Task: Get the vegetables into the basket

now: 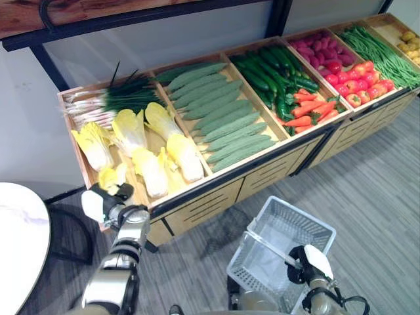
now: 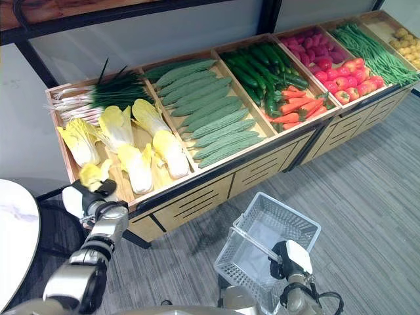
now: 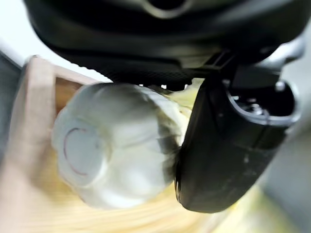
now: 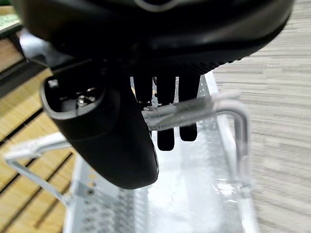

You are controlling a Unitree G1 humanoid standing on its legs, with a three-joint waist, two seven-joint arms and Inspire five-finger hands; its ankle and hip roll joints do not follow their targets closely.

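My left hand [image 1: 107, 204] is at the front left corner of the cabbage crate [image 1: 73, 141], closing on a small pale yellow napa cabbage [image 1: 110, 177]. In the left wrist view the cabbage's round white base [image 3: 109, 145] sticks out, clear of the palm, with the thumb [image 3: 228, 145] pressed to its side. A whitish plastic basket [image 1: 300, 214] hangs low over the grey floor in front of the crates. My right hand [image 1: 312, 261] is shut on the basket's clear handle [image 4: 204, 108], fingers [image 4: 165, 111] curled over it. The basket's inside looks bare.
A long row of wooden crates holds more napa cabbages [image 1: 174, 141], scallions [image 1: 111, 98], green gourds [image 1: 220, 115], cucumbers [image 1: 272, 69], carrots [image 1: 308, 108], apples [image 1: 357, 79] and green beans [image 1: 384, 49]. A white round table [image 1: 16, 243] stands at the left.
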